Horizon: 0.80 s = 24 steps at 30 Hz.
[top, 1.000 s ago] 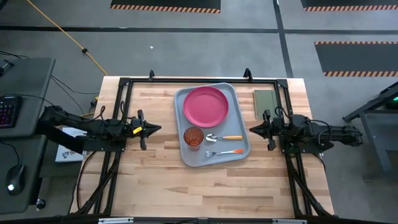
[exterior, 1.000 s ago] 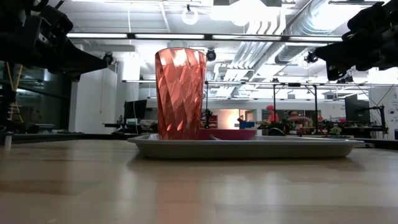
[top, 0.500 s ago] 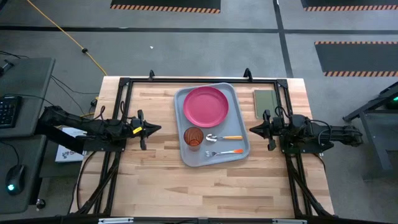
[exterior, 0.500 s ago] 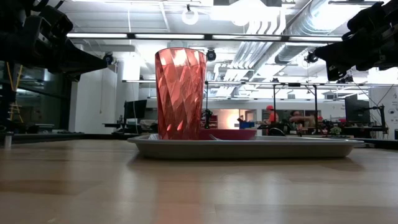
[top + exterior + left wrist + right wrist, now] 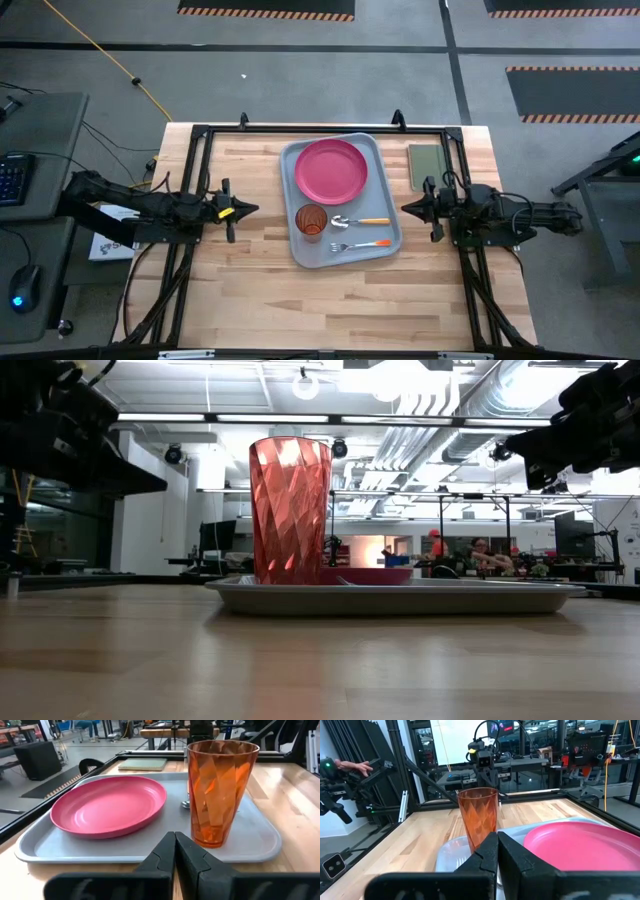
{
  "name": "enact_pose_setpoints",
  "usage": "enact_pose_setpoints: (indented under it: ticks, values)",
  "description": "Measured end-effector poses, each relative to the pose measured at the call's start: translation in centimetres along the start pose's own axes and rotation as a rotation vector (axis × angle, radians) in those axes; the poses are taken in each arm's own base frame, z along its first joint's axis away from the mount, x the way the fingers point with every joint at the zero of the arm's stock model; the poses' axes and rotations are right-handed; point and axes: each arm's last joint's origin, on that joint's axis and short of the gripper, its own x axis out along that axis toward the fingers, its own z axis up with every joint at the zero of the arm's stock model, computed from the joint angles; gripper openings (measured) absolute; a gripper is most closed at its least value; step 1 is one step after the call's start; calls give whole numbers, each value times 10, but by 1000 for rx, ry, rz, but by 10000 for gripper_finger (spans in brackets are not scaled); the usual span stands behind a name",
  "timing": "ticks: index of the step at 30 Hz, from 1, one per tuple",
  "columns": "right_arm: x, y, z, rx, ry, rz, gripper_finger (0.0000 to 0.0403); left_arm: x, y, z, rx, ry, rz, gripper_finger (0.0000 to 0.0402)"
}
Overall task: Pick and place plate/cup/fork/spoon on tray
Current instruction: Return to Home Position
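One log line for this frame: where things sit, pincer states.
plate, cup, spoon, fork: on tray | left pincer: shut, beside tray | right pincer: shut, beside tray

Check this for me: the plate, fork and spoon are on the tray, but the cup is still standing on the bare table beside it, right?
Not quite. The cup is not on the bare table; it stands upright on the tray too, near the plate, with the spoon and fork beside it. The high view shows this.
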Motion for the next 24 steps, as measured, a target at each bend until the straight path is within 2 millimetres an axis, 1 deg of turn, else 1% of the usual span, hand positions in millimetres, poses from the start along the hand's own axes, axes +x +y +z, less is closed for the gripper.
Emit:
enact_pose_setpoints:
  ticks: [8,20,24]
  values:
    - [-1,0,1,-1,-9,1,0,-1,1,2,-8,-20,-1,0]
    - [-1,2,0,-2,-7,25,0,-20,8,20,-120,-266,-11,0]
    - [0,3,0,0,-7,33,0,-19,8,20,-117,-260,-7,0]
